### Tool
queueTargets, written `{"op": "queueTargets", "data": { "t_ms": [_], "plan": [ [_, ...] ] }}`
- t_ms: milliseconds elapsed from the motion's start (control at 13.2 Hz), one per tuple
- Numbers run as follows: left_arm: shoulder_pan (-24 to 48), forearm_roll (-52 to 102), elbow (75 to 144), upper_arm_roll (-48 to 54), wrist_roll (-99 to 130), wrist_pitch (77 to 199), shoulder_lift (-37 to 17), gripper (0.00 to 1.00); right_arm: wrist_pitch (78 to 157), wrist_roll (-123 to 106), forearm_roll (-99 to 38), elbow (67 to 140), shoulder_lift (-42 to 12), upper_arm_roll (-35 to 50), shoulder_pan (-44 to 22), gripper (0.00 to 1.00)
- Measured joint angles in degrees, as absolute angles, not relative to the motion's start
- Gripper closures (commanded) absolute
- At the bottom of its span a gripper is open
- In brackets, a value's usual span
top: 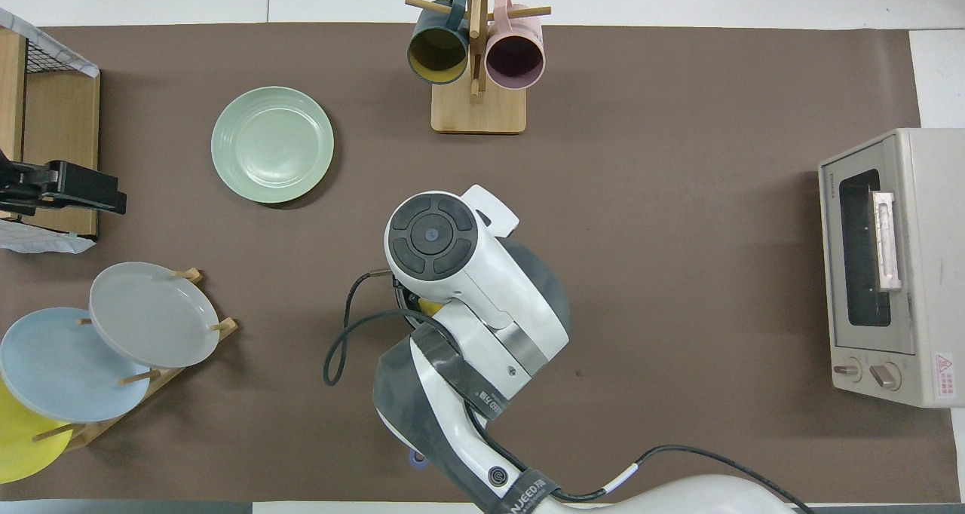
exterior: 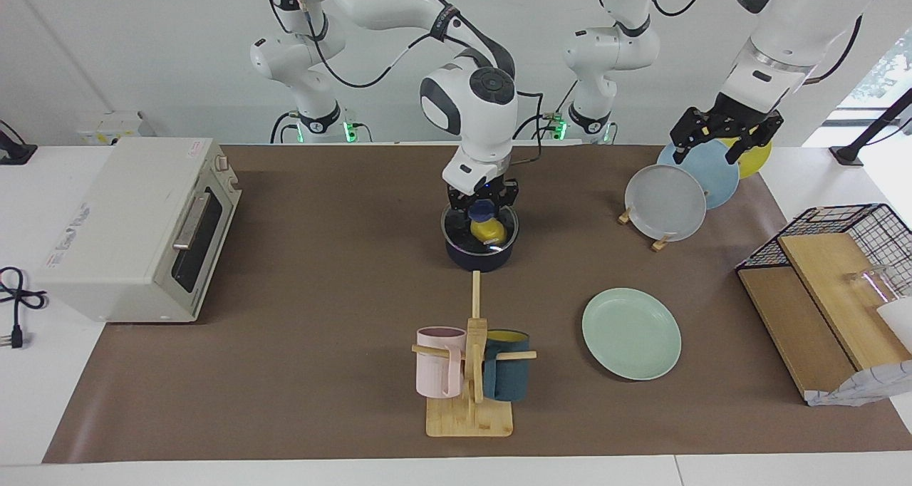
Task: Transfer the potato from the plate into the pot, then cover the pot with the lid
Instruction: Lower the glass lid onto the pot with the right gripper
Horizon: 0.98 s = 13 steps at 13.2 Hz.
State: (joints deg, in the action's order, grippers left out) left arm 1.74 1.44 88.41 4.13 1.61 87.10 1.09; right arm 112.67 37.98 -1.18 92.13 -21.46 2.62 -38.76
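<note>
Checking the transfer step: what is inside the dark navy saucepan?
The yellow potato lies inside the dark navy saucepan, seen through the clear glass lid. The saucepan's floor beneath it is hidden.

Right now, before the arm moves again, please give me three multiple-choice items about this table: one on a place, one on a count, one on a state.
1. Where is the potato?
A. On the plate
B. In the pot
C. In the toaster oven

2. How many mugs hang on the wooden mug stand?
A. One
B. Two
C. Four

3. What is the right gripper doing?
A. Shut on the lid's knob, over the pot
B. Open over the plate
C. Holding a mug

Answers:
1 B: the yellow lump shows through the glass lid inside the pot, and the plate is bare.
2 B: one pink mug and one dark teal mug.
3 A: its fingertips close on the blue knob at the pot's mouth; the left gripper waits open over the plate rack.
</note>
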Motion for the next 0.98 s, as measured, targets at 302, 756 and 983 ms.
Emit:
{"op": "queueTargets", "data": {
  "t_ms": [302,756,983],
  "plan": [
    [1.73,1.43,88.40,4.12,1.56,87.10,1.14,0.00,113.78,37.97,-1.08,92.51,-21.44,2.67,-38.85,1.00],
    [1.73,1.43,88.60,4.20,1.52,87.06,1.22,0.00,114.11,37.96,0.01,93.20,-21.25,2.65,-39.69,1.00],
    [1.74,1.43,88.85,4.33,1.52,86.82,1.37,0.00,114.31,37.96,0.00,93.29,-21.22,2.62,-39.67,0.48]
  ]
}}
